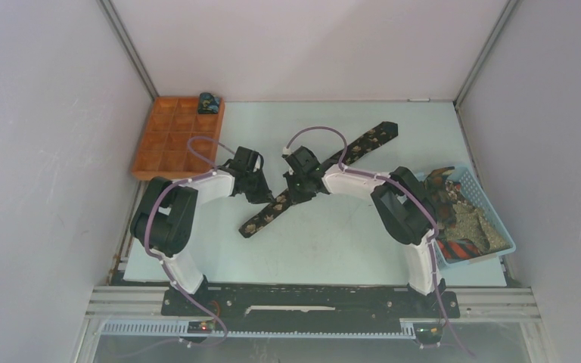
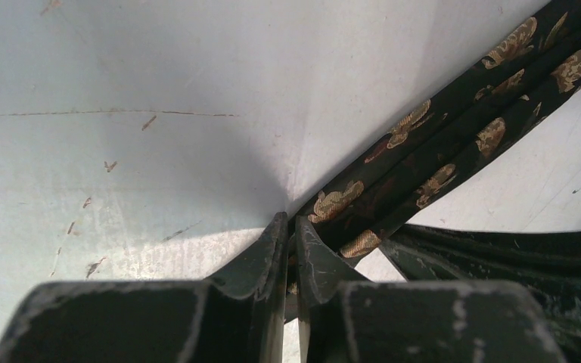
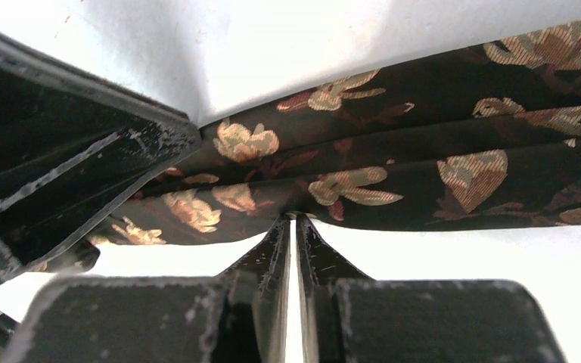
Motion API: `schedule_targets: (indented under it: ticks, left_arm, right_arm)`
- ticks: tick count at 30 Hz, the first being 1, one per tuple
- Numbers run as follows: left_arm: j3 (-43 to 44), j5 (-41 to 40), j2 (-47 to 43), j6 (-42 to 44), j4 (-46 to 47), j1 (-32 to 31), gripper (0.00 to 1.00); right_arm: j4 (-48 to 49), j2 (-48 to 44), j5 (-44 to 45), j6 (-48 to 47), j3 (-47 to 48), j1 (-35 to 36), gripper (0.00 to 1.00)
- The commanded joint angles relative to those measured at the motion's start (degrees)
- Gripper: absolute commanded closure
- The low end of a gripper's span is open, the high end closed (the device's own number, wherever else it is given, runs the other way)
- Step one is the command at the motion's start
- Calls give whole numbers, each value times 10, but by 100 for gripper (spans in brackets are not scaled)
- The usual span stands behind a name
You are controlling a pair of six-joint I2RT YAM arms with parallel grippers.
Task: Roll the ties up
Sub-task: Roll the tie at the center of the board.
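At ten o'clock on the bench point(image 1: 333, 246), the orange tray point(image 1: 142, 155) hugs the left edge, with a rolled tie point(image 1: 209, 102) in its far right corner cell. Mid-bench, my left claw point(image 2: 291, 227) is pinched on the black leaf tie point(image 1: 367, 142), which slants from seven to one o'clock. My right claw point(image 3: 293, 223), just beside it, is clamped on the same tie's edge. Bare bench lies open at six o'clock. At three, the blue basket point(image 1: 478, 260) of loose ties point(image 1: 469, 219) sits by the right edge. Only the wrist views show the pinches; only the top view shows tray and basket.
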Motion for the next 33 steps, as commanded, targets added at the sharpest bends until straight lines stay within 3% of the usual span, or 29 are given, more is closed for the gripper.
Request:
schedule_targets:
  ticks: [1, 33]
  left_arm:
    - [-1, 8, 5, 17, -1, -4, 86]
    - [-3, 21, 7, 23, 0, -10, 89]
  right_arm:
    - [-17, -51, 2, -12, 19, 10, 90]
    - [42, 67, -39, 6, 66, -2, 89]
